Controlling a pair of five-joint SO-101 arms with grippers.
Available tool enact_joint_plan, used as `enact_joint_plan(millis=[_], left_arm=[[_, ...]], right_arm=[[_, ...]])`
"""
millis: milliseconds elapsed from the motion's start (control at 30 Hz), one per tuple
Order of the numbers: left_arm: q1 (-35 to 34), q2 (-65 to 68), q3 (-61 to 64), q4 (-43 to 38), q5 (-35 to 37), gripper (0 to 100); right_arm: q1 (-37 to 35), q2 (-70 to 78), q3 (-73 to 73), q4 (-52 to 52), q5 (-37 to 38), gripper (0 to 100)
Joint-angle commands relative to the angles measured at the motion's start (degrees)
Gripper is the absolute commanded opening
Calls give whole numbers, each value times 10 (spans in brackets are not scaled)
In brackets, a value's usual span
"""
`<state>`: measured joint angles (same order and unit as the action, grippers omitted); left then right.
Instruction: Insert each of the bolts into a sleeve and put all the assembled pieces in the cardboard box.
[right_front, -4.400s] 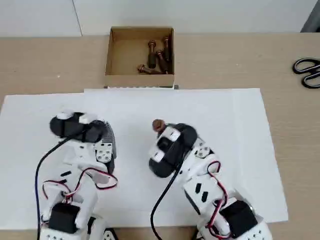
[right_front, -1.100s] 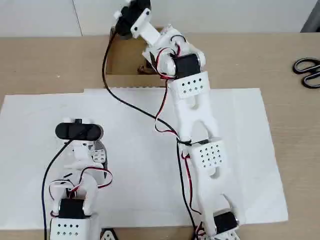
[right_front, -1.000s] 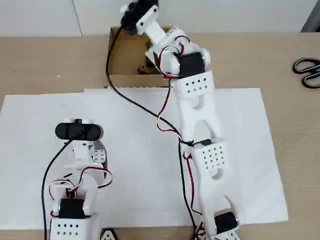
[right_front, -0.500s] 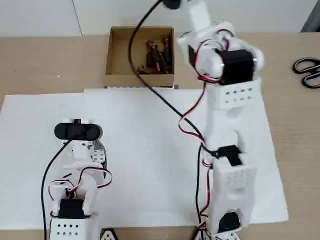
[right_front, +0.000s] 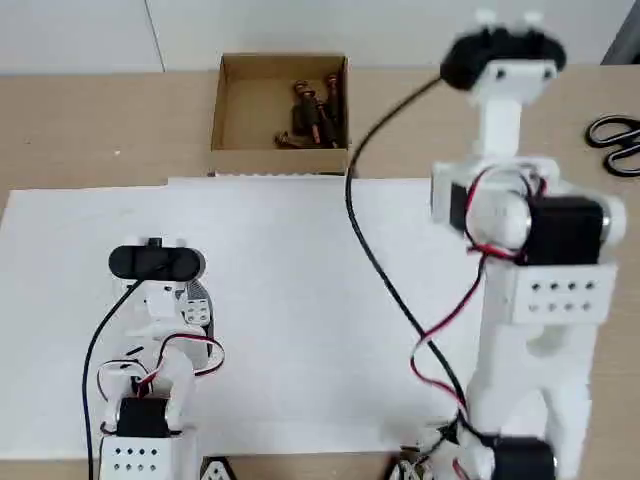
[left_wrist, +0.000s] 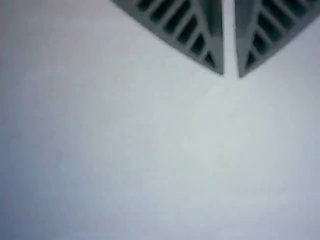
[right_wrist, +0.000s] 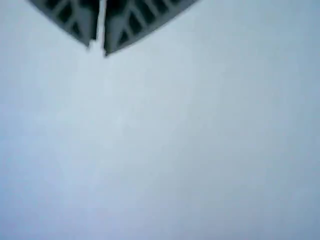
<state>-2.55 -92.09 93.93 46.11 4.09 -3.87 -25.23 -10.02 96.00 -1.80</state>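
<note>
Bolts (right_front: 312, 112) lying in the right half of the cardboard box (right_front: 232, 112), upper centre of the high view.
From above, 2 arms stand at the white paper (right_front: 300, 290) on the worktop (right_front: 100, 120), the left arm (right_front: 150, 330) folded at lower left, the right arm (right_front: 520, 280) stretched up the right side; scissors (right_front: 615, 143) lie at the right edge; the wrist views add the left gripper (left_wrist: 230, 74) and right gripper (right_wrist: 98, 49), each with fingers drawn together, a thin slit between.

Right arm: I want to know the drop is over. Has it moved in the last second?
Yes. The right arm was stretched over the box; it has swung right, and now stands between the box and the scissors.
</note>
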Motion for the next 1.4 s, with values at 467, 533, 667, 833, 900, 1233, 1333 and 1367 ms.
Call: enact_joint_plan(millis=[467,533,667,833,900,1233,1333,1367], left_arm=[[-2,-6,-1,-12,-3,5],[-2,-6,-1,-12,-3,5],[-2,-6,-1,-12,-3,5],[-2,-6,-1,-12,-3,5],[-2,-6,-1,-12,-3,5],[-2,-6,-1,-12,-3,5],[-2,-6,-1,-12,-3,5],[-2,-6,-1,-12,-3,5]], right_arm=[[22,-356,679,-321,-20,3],[22,-379,730,-356,-20,3],[23,-424,825,-435,-19,3],[22,-488,940,-518,-14,3],[22,-518,978,-533,2,3],[24,-707,1061,-518,10,3],[22,-757,1066,-479,9,3],[22,-771,1065,-459,8,3]])
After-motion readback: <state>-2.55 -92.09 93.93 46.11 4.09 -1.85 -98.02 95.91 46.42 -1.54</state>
